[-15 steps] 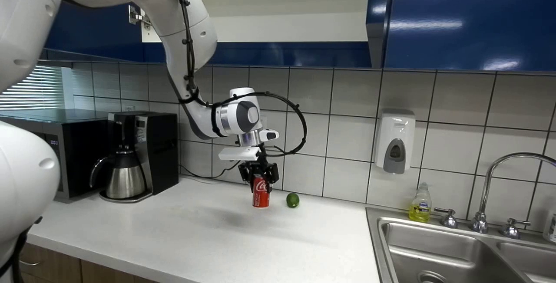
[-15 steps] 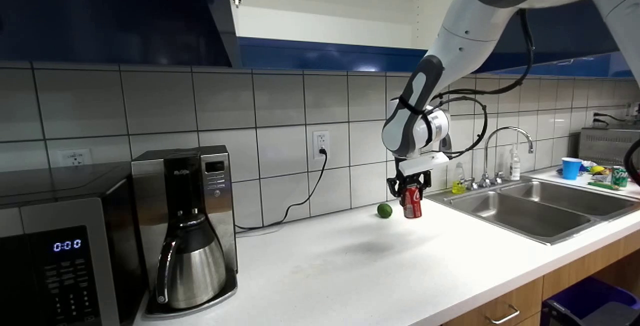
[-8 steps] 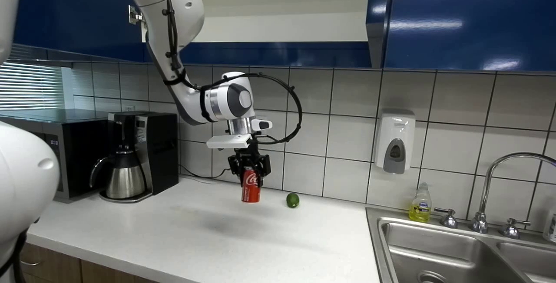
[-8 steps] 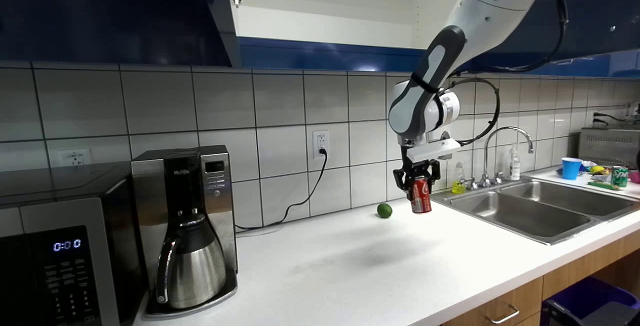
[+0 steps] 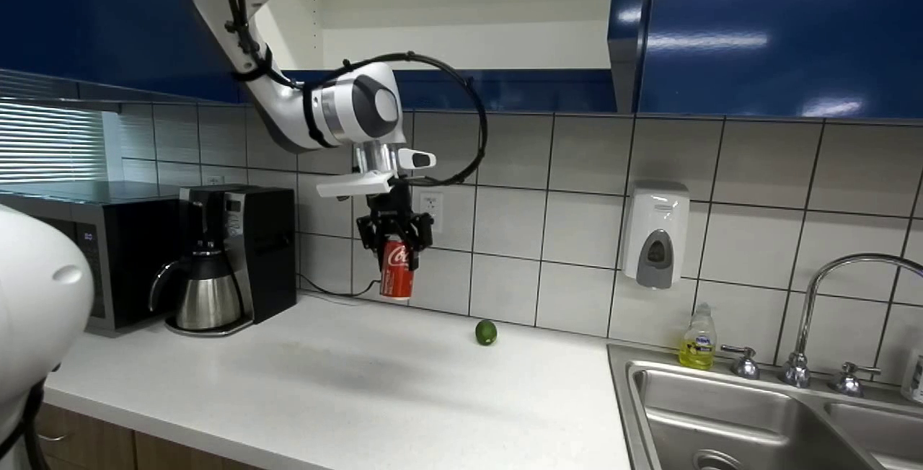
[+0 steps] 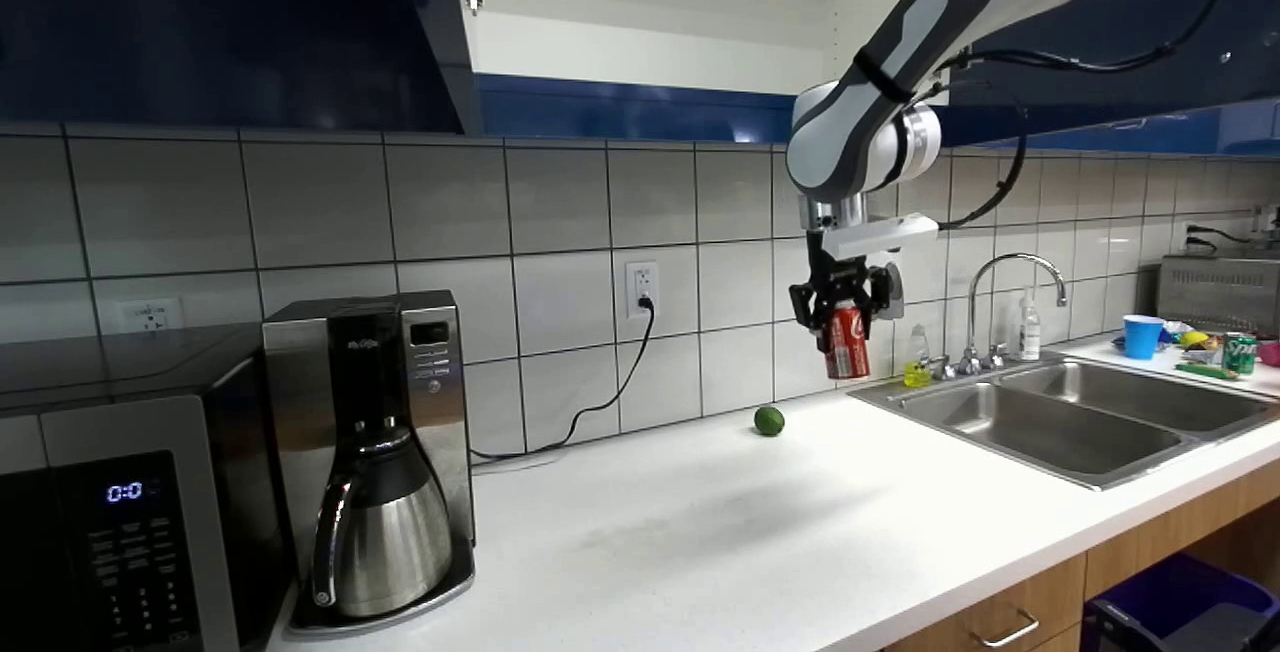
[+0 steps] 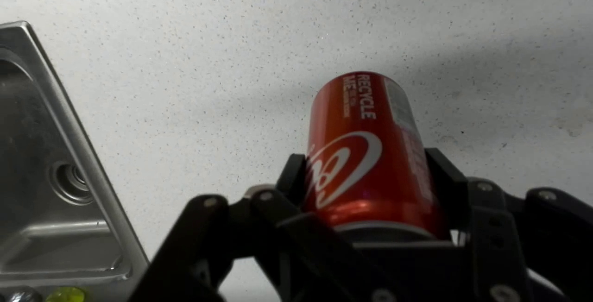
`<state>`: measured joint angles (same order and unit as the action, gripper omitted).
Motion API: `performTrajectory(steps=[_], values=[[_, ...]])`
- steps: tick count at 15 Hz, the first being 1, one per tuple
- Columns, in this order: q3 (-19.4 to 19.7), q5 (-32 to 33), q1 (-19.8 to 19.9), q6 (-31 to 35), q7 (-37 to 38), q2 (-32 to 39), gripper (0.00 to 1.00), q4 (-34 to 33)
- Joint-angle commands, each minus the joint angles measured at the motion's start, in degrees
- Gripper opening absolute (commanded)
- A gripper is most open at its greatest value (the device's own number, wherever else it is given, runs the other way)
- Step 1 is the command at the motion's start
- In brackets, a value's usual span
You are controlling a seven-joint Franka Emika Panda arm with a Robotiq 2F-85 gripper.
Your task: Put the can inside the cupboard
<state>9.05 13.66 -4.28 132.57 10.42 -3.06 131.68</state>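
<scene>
End effector closed to the width of the can, gripping it from both sides; can near-upright in mid-air. Counter lies below, a gap visible under the can; its front edge, upper left in the wrist view, well apart. Cupboard: pale interior exposed, blue lower edge above the can. Sink and microwave to either side; coffee maker beside the microwave. Green fruit near the tiled wall, apart from the can.
</scene>
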Motion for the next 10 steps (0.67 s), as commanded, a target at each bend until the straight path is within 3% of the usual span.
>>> performTrajectory(steps=[1, 10], values=[[-3.9, 0.4, 2.5, -7.7, -0.1, -8.8, 0.41, -0.2], [-8.4, -2.4, 3.0, -24.0, -0.5, -17.5, 0.41, -11.7]])
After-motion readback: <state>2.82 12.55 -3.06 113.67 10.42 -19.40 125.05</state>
